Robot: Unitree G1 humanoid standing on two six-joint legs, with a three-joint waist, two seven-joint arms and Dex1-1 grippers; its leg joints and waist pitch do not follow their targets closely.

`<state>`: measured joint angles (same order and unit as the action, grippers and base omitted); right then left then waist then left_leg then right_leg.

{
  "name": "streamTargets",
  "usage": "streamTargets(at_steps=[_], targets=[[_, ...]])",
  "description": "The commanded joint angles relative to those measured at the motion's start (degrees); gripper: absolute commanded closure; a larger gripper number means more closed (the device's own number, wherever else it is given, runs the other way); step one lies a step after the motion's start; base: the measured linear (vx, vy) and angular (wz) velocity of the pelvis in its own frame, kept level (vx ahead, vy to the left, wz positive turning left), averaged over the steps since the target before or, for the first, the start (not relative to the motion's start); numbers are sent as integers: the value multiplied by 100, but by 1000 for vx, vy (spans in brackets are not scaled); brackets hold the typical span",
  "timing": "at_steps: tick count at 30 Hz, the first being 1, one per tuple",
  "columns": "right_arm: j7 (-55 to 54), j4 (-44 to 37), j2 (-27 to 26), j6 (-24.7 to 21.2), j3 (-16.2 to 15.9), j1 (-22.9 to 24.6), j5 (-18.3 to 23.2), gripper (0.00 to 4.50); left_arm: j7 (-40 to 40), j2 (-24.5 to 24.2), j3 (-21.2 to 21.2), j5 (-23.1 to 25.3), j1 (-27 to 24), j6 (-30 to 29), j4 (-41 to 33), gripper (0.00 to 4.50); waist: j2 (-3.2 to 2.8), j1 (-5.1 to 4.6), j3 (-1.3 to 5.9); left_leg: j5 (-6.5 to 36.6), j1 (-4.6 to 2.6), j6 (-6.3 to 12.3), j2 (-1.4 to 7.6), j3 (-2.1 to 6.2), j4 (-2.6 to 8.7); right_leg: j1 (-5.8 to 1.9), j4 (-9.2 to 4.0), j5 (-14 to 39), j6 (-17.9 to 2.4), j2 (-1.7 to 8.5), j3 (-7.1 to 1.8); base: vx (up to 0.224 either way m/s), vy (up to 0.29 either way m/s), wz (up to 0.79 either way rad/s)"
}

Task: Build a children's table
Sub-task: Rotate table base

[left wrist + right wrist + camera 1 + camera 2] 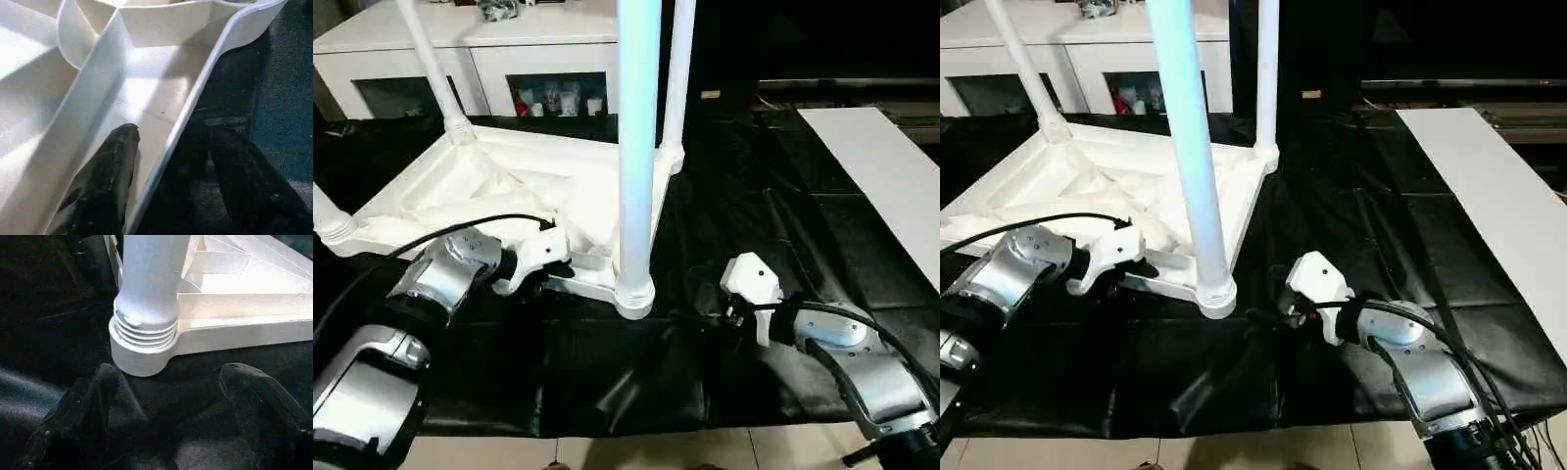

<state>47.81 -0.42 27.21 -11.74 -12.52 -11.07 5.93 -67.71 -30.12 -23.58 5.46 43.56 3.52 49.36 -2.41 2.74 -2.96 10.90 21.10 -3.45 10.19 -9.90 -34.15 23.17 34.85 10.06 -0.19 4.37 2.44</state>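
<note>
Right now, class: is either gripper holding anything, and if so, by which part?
The left gripper straddles the tabletop's near edge wall; a firm hold cannot be told. The right gripper holds nothing, open before the corner socket.

left claw straddling, right claw spread

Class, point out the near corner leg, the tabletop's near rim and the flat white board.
near corner leg (637, 147), left eye view, mid-shaft.
tabletop's near rim (195, 98), left wrist view, outer edge.
flat white board (891, 186), left eye view, top face.

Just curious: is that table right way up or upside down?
Upside down: the tabletop lies on the black mat, ribbed underside up, legs pointing upward.
</note>
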Motion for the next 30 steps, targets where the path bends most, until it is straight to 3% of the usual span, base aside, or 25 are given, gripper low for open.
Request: streamTargets(at_steps=[1,18,22,26,30], targets=[[27,-180,32,-56,-68,-23,-32,71,-148,27,-6,70,184,68,91,212,10,29,352,1475,-44,111,221,81,424,-294,-471,1616,-1230,344,-219,0,0,0],[253,-394,119,-104,-153,98,96,71,-762,67,-525,716,437,113,391,357,-6,69,369,1300,-41,155,236,83,415,-339,-416,1006,-1424,358,-221,0,0,0],[71,-305,115,-39,-39,68,31,71,-835,90,-324,500,333,-308,214,390,-3,61,354,1394,-47,139,228,81,423,-330,-444,1271,-1399,362,-220,0,0,0],[-412,60,-23,35,143,-164,-192,71,-424,235,77,153,66,-930,-263,408,4,38,360,1404,-65,93,232,71,416,-304,-441,1420,-1444,366,-223,0,0,0],[-553,180,-38,61,169,-244,-279,71,-353,203,95,156,-378,-1312,-886,420,9,20,358,1337,-38,148,239,81,423,-325,-439,1418,-1383,371,-222,0,0,0]])
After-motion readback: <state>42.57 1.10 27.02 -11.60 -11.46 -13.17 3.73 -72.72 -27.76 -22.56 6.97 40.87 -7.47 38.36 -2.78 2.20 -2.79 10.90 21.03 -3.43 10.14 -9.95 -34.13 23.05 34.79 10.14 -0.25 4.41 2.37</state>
